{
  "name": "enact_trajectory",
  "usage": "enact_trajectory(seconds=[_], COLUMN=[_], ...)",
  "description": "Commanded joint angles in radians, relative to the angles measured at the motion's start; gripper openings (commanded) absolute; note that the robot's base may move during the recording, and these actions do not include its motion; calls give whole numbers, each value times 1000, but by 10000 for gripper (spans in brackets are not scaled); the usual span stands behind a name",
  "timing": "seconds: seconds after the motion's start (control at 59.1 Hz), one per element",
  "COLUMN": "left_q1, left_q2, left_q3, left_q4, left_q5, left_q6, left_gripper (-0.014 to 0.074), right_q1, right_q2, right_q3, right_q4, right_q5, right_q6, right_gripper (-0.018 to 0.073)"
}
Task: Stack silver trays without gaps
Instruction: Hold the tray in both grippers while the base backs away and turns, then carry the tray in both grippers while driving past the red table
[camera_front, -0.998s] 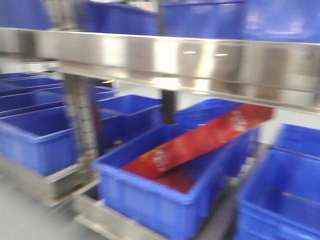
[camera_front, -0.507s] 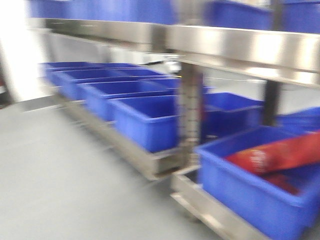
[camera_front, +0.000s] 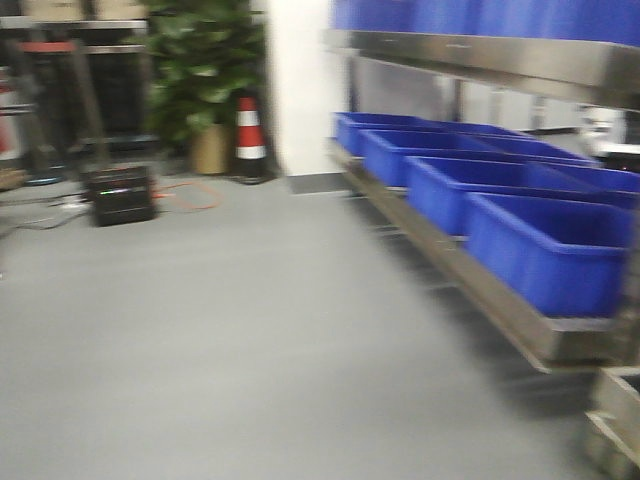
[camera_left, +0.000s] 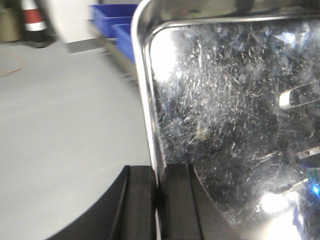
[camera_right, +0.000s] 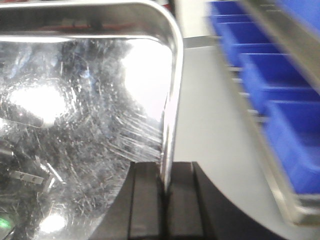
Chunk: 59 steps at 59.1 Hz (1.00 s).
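A silver tray (camera_left: 235, 110) fills the left wrist view, scratched and mirror-like, held above the grey floor. My left gripper (camera_left: 158, 187) is shut on its left rim, one black finger (camera_left: 135, 205) outside and one inside. The same tray (camera_right: 80, 115) fills the right wrist view. My right gripper (camera_right: 165, 187) is shut on its right rim, with black fingers (camera_right: 145, 200) on either side. No tray and no gripper shows in the front view. I see only this one tray.
A row of blue bins (camera_front: 540, 245) stands on a low steel shelf (camera_front: 500, 300) along the right, under an upper steel rail (camera_front: 480, 55). Open grey floor (camera_front: 220, 330) lies to the left. A traffic cone (camera_front: 250, 135), a plant (camera_front: 205, 70) and a black box (camera_front: 120, 195) stand at the far end.
The front view has swung left: the bin with the red package has left the frame, and the open floor, cone and plant have come into view.
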Motion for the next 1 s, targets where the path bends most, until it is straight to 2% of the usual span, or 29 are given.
enact_trajectory(seconds=[0.0,0.981], left_q1=[-17,-17], left_q2=[-14,-14], left_q3=[-11,-11], left_q4=[-21,-21], left_q5=[-77,-77], left_q6=[8,8], left_gripper=[-7,-7], right_q1=[14,14], right_q2=[-10,-10], right_q3=[-2,-2], right_q4=[27,27], right_q5=[-59,-59], right_q6=[-19,-19], right_gripper=[-69,-69])
